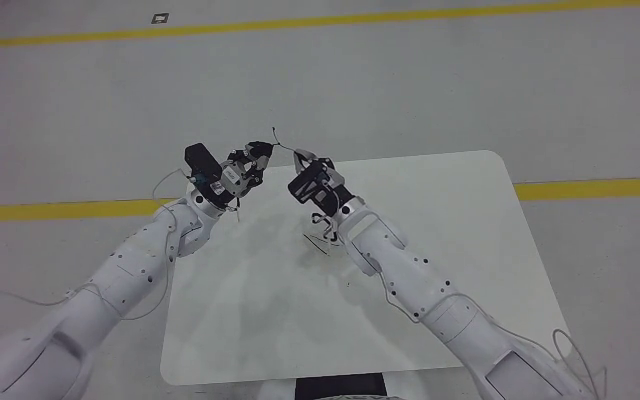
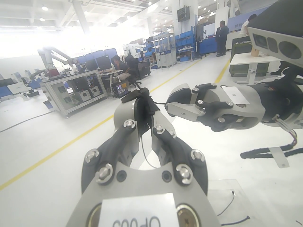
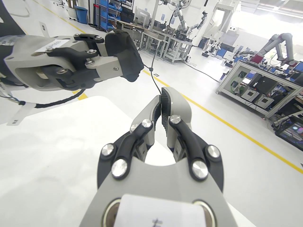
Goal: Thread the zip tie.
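Observation:
A thin black zip tie (image 3: 155, 81) is stretched in the air between my two grippers, above the far edge of the white table (image 1: 430, 300). My right gripper (image 3: 162, 95) is shut on one end of the strand. My left gripper (image 2: 144, 95), with black pads, is shut on the other part, and a loop of the tie hangs back between its fingers. In the top view the left gripper (image 1: 266, 153) and right gripper (image 1: 299, 157) face each other, fingertip to fingertip with a clear gap between, and a free tip of the zip tie (image 1: 277, 138) sticks up beyond them.
Spare black zip ties (image 1: 322, 243) lie on the table under the right forearm, and the left wrist view shows spare zip ties (image 2: 227, 204) near the table's edge. Beyond the far edge is grey floor with a yellow line (image 1: 580, 187).

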You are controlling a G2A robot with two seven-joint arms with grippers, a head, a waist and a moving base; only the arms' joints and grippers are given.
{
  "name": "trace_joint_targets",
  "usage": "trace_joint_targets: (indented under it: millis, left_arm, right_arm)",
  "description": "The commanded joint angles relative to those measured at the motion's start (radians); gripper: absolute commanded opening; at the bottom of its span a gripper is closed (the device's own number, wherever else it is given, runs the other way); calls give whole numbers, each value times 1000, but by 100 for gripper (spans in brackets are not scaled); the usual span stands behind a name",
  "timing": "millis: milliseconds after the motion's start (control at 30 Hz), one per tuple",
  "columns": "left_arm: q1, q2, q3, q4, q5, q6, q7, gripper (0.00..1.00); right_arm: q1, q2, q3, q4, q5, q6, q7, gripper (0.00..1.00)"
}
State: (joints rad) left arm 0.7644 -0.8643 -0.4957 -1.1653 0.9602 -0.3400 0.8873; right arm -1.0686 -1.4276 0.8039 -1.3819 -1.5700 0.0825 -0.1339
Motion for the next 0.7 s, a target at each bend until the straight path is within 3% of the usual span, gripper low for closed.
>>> trace_joint_targets:
  millis: [0,667]
  left_arm:
    - [0,0,0,0,0,0,0,0]
    - [0,0,0,0,0,0,0,0]
  right_arm:
    - [-2,2,1,-3,0,1,2,0]
    - [-29,29,21,-36,0,8,20,0]
